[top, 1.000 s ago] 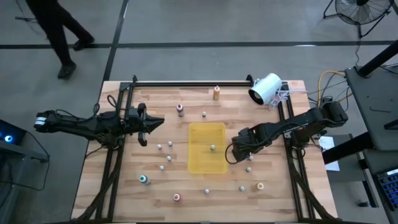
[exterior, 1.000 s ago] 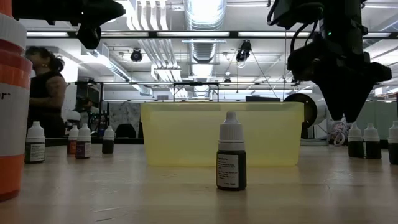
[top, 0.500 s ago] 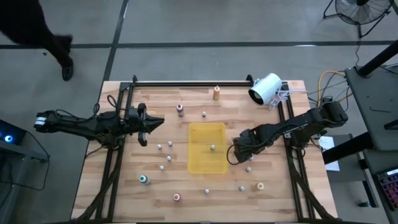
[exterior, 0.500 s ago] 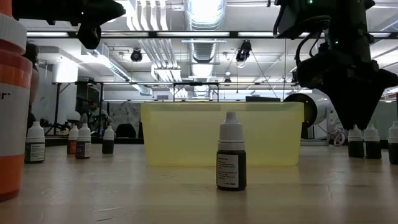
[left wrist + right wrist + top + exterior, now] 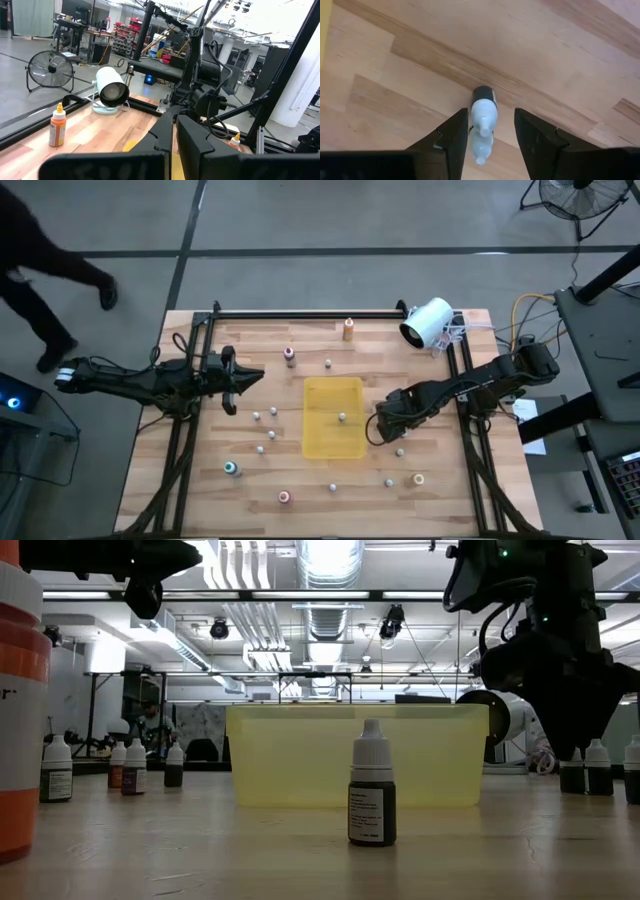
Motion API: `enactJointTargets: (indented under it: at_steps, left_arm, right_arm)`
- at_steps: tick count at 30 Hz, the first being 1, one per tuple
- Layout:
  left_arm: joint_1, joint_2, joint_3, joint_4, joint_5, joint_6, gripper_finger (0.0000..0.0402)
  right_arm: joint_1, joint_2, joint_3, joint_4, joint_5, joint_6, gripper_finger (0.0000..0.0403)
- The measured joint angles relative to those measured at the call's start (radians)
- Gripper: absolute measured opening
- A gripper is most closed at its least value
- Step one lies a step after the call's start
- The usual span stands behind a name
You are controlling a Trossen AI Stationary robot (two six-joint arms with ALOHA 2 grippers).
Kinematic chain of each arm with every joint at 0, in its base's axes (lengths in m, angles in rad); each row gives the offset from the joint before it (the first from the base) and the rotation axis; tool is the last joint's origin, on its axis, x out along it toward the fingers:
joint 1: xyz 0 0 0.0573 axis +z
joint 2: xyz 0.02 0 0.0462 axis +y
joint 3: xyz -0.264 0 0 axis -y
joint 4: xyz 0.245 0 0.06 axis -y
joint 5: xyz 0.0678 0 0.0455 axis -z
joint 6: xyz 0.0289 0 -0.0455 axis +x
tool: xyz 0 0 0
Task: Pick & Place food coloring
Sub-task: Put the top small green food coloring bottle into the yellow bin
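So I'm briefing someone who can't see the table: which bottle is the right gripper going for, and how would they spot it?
Start at the yellow tray in the middle of the table. Just off the tray's side nearest the right arm, the right gripper hangs with open fingers on either side of a small white-capped bottle standing on the wood. It is not the only bottle between the fingers; a second white-capped one stands close by it.

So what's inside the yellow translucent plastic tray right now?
From above, the yellow tray holds one small white-capped bottle, standing near its middle. The low view's frosted wall hides the interior, so nothing more shows there.
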Motion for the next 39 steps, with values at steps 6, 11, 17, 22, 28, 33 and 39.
enactJointTargets:
  at_steps: [6, 11, 17, 22, 28, 33, 39]
  left_arm:
    - [0.000, 0.000, 0.000, 0.000, 0.000, 0.000, 0.0000]
    - [0.000, 0.000, 0.000, 0.000, 0.000, 0.000, 0.0000]
    - [0.000, 0.000, 0.000, 0.000, 0.000, 0.000, 0.0000]
    - [0.000, 0.000, 0.000, 0.000, 0.000, 0.000, 0.0000]
    - [0.000, 0.000, 0.000, 0.000, 0.000, 0.000, 0.0000]
    - [0.000, 0.000, 0.000, 0.000, 0.000, 0.000, 0.0000]
    - [0.000, 0.000, 0.000, 0.000, 0.000, 0.000, 0.0000]
  right_arm:
    - [0.000, 0.002, -0.009, 0.010, 0.000, 0.000, 0.0143]
    - [0.000, 0.002, -0.013, 0.016, 0.000, -0.001, 0.0136]
    - [0.000, 0.002, -0.021, 0.031, 0.000, -0.001, 0.0115]
    - [0.000, 0.002, -0.022, 0.035, 0.000, -0.001, 0.0085]
    - [0.000, 0.002, -0.023, 0.035, 0.000, -0.001, 0.0058]
    - [0.000, -0.001, -0.020, 0.033, 0.000, -0.017, 0.0059]
    - [-0.015, -0.017, 0.032, 0.005, 0.000, -0.070, 0.0059]
